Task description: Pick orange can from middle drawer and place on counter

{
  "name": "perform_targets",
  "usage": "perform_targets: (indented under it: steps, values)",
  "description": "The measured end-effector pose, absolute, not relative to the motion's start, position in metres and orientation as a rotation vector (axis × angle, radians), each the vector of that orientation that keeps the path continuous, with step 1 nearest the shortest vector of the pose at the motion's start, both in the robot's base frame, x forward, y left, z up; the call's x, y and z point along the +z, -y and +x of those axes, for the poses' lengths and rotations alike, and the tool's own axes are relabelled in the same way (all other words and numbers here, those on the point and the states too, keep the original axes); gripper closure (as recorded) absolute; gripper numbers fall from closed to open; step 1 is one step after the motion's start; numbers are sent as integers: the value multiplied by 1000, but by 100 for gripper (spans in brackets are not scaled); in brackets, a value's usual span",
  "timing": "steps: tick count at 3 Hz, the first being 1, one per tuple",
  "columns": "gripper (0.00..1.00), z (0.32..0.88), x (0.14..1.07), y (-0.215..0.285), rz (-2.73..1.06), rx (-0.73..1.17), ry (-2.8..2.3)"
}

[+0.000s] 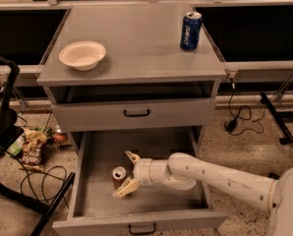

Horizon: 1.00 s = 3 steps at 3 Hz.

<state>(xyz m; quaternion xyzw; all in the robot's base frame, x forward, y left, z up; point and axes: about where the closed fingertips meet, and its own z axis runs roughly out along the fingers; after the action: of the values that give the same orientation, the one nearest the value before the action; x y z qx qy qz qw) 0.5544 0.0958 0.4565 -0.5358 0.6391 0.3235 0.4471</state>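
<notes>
The orange can point(119, 175) stands upright on the floor of the open middle drawer point(90, 208), left of centre, its silver top showing. My gripper point(127, 173) reaches in from the right at the end of the white arm point(215, 178). It is open: one pale finger point(132, 157) lies behind the can and the other point(124, 188) in front of it, so the can sits at the mouth of the gap. The counter point(136, 43) is the grey top of the cabinet above.
A white bowl point(82, 54) sits on the counter's left side and a blue Pepsi can point(190, 30) at its back right. The upper handled drawer point(136, 113) is closed. Snack bags, cables and a black chair leg lie on the floor at left.
</notes>
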Motion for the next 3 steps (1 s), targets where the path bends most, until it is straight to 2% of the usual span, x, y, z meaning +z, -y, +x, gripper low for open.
perform_targets:
  steps: [1,3]
  values:
    - [19,549,437,-113,-1357,824,-1584]
    - [64,548,436,-115,-1361,828,-1583]
